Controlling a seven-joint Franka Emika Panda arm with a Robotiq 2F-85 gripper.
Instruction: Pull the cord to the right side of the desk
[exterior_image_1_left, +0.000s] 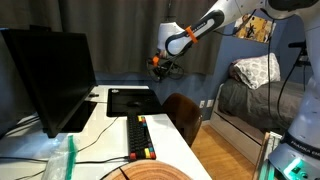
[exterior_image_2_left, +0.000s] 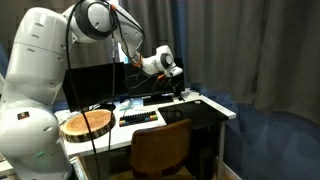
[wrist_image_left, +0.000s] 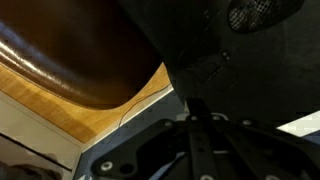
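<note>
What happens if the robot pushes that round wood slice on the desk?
It probably slides rather than rolls: the wood slice lies flat on the desk. It looks thick and solid, so likely stiff and fairly heavy. Its bark rim seems rough, so likely not slippery.

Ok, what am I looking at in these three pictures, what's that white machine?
The white machine is a robot arm with a gripper, a two-fingered claw, at its tip. Two pictures come from cameras standing in the room; the third from a camera on the wrist, looking past the gripper at a brown chair. On the white desk are a monitor, a keyboard, a black mat and a wooden slab. The gripper hangs above the desk, seemingly holding nothing; open or shut I cannot tell.
</note>
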